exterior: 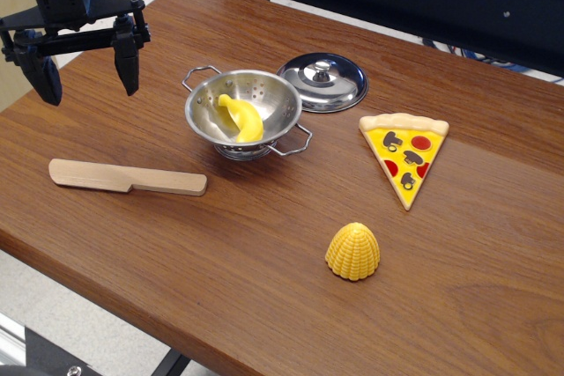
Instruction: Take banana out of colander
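Sitting nearest the camera, on the bench [264, 270]: a ribbed yellow corn piece [352, 252], not the target.

Lying inside the colander [244, 114]: the banana [240, 117], curved, leaning against the bowl's inner wall with one tip pointing up toward the rim and the other down near the bottom. Resting upright mid-bench, the colander, with wire handles at its far-left and near-right sides. Sitting just beside it on the far right, a steel lid [323, 82]; whether touching or slightly apart, hard to tell. Lying further right, a pizza slice [404, 154]; lying to the near left, a wooden knife [127, 177], well apart from the bowl.

Hanging above the bench's far-left corner, the end effector [85, 66], fingers spread wide apart and gripping nothing, well away from the colander.

Judging the step in hand: reaching across to the bowl, with nothing grasped yet. Doing it well probably meaning:
- centring over the banana's raised middle, not over the rim;
- turning the fingers to close across the banana's narrow width rather than along its curve;
- descending inside the rim without clipping the near handle or tipping the light bowl;
- closing gently on smooth plastic, then lifting straight up until clearing the rim before moving sideways.
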`<action>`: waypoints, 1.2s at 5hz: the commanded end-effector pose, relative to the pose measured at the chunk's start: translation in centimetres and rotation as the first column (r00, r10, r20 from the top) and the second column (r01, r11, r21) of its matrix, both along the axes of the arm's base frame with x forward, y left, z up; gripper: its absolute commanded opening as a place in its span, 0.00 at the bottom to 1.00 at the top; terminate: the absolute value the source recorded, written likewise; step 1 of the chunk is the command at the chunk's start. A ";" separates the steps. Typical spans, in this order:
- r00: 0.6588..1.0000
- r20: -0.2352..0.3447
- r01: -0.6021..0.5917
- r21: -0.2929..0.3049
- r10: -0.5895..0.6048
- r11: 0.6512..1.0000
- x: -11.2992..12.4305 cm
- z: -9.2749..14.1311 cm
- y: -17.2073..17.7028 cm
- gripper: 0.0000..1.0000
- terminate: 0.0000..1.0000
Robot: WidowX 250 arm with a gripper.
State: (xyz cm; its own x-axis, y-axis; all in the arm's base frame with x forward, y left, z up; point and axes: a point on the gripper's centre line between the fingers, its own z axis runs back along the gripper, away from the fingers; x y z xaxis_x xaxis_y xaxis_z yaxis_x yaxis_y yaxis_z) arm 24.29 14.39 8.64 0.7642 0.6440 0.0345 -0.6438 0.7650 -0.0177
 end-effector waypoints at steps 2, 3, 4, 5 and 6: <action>0.997 0.058 -0.058 0.023 0.056 0.998 2.2 0.9 -2.0 1.00 0.00; 0.984 0.116 -0.135 0.011 0.133 0.991 5.0 1.3 -4.1 1.00 0.00; 0.961 0.132 -0.247 0.009 0.244 0.969 7.5 1.4 -5.2 1.00 0.00; 0.958 0.127 -0.257 -0.010 0.256 0.966 8.8 1.6 -6.8 1.00 0.00; 0.957 0.163 -0.251 0.047 0.240 0.967 9.0 0.1 -6.8 1.00 0.00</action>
State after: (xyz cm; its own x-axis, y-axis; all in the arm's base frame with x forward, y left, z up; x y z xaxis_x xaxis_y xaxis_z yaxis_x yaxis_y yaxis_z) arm 32.59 6.98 7.54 0.5798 0.7992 0.1583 -0.8024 0.5938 -0.0592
